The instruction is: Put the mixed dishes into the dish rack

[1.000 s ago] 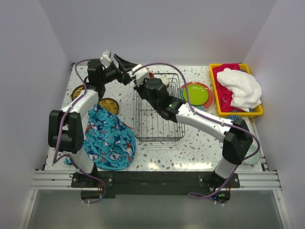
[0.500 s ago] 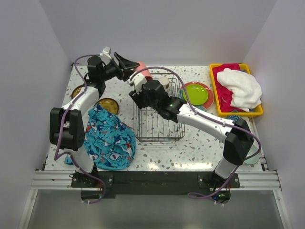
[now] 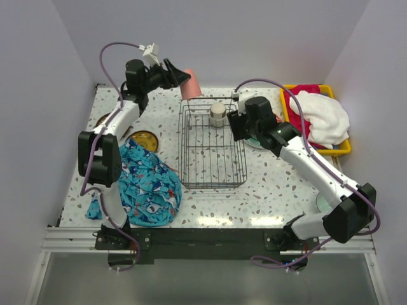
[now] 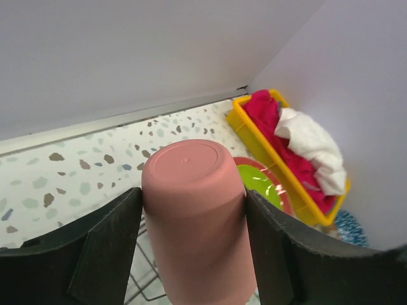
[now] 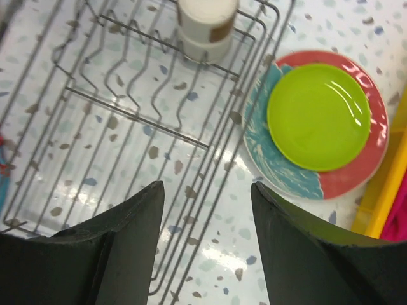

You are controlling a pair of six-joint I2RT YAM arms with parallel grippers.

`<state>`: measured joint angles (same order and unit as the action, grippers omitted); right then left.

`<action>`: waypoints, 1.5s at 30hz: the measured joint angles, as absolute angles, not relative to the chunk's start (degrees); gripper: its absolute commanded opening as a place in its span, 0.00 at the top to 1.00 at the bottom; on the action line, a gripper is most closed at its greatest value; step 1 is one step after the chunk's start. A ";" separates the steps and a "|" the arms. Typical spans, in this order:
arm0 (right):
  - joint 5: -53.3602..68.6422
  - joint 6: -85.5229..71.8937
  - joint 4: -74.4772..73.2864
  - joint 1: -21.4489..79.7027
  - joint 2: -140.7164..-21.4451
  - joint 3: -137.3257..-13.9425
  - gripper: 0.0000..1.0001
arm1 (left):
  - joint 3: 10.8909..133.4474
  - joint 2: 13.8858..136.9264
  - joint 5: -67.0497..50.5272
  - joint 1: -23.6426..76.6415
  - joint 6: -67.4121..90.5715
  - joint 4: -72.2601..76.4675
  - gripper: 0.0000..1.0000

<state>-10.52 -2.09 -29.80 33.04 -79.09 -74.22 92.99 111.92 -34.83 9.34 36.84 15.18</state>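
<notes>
Over speckled table (image 3: 273, 190), pink cup (image 4: 189, 184) tight in left gripper (image 4: 194, 206); right gripper (image 5: 206, 190) spread, empty

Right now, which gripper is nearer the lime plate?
Right. The right gripper hovers open over the rack's right edge, with the lime plate just beside it. The left gripper is beyond the rack's far left corner, holding the pink cup.
</notes>
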 measured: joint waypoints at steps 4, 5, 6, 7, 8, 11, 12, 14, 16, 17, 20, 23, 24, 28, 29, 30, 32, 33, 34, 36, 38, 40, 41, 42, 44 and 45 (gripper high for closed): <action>-12.60 -1.74 -31.03 31.97 -79.11 -72.16 0.39 | 83.74 109.12 -29.85 13.76 24.47 21.65 1.00; -12.84 -1.58 -31.24 31.97 -79.11 -71.88 0.39 | 79.77 108.16 -28.32 15.03 20.25 24.38 1.00; -13.10 -1.45 -31.70 31.97 -79.13 -71.68 0.39 | 78.52 107.98 -27.73 16.32 18.63 25.15 1.00; -13.47 -1.32 -32.16 31.97 -79.13 -71.64 0.39 | 76.51 107.87 -26.76 17.50 15.75 27.22 1.00; -13.78 -1.06 -32.32 31.97 -79.15 -71.64 0.39 | 75.05 107.85 -26.02 18.31 13.61 28.75 1.00; -14.48 0.03 -32.40 31.92 -79.20 -71.64 0.39 | 71.40 107.87 -23.59 19.55 7.03 33.30 1.00; -14.68 0.30 -32.38 31.90 -79.24 -71.64 0.39 | 71.05 107.87 -23.07 19.53 5.63 34.06 1.00; -15.38 0.93 -32.38 31.83 -79.48 -71.59 0.39 | 70.81 107.87 -21.43 19.31 2.59 36.45 1.00; -15.64 1.30 -32.40 31.81 -79.59 -71.33 0.39 | 70.81 107.90 -20.10 19.14 0.34 38.94 1.00; -15.66 1.43 -32.49 31.79 -79.64 -71.24 0.39 | 70.83 107.98 -19.49 19.09 -0.51 39.94 1.00; -15.66 1.58 -32.58 31.79 -80.20 -71.13 0.39 | 71.37 109.10 -18.44 19.11 -2.17 41.76 1.00; -15.75 1.83 -32.62 31.79 -80.82 -70.96 0.39 | 71.55 110.98 -17.78 19.29 -2.70 42.57 1.00; -15.84 1.98 -32.58 31.75 -80.97 -70.91 0.39 | 71.55 111.50 -17.65 19.33 -2.70 42.61 1.00; -16.03 2.42 -32.58 31.44 -81.10 -70.74 0.39 | 71.31 113.19 -17.17 19.79 -2.63 42.83 1.00; -16.08 2.59 -32.58 31.35 -81.10 -70.72 0.39 | 71.31 113.40 -17.12 19.97 -2.63 43.09 1.00; -16.10 2.63 -32.58 31.29 -81.10 -70.70 0.39 | 71.31 113.60 -17.12 20.14 -2.59 43.44 1.00; -16.25 2.74 -32.62 31.09 -81.12 -70.57 0.40 | 71.31 113.97 -17.15 20.45 -2.44 44.49 1.00; -16.47 2.83 -32.62 31.05 -81.14 -70.46 0.40 | 71.31 114.28 -17.17 20.64 -2.31 45.19 1.00; -16.64 2.92 -32.69 31.05 -81.19 -70.37 0.40 | 71.31 114.63 -17.17 20.82 -2.13 45.98 1.00; -17.04 3.09 -32.91 31.05 -81.69 -70.37 0.40 | 71.31 115.55 -17.19 21.12 -1.96 47.00 1.00; -17.08 3.27 -32.99 31.05 -82.30 -70.37 0.40 | 71.09 116.64 -17.21 21.43 -1.54 47.88 1.00; -17.08 3.49 -33.04 30.94 -83.40 -70.37 0.40 | 70.17 117.34 -17.21 21.58 -1.15 48.77 1.00; -17.08 3.57 -33.08 30.92 -84.01 -70.37 0.40 | 69.58 117.56 -17.19 21.63 -1.08 48.90 1.00; -17.08 3.66 -33.12 30.89 -84.55 -70.37 0.40 | 69.01 117.75 -17.19 21.78 -1.04 48.93 1.00; -17.08 3.73 -33.19 30.79 -85.41 -70.37 0.40 | 68.31 118.08 -17.08 21.85 -0.86 49.06 1.00; -17.08 3.77 -33.23 30.72 -85.84 -70.37 0.40 | 68.25 118.28 -16.86 21.85 -0.82 49.04 1.00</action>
<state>-17.08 3.77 -33.23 30.72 -85.84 -70.37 68.25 118.28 -16.86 21.85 -0.82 49.04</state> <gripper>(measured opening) 0.603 0.673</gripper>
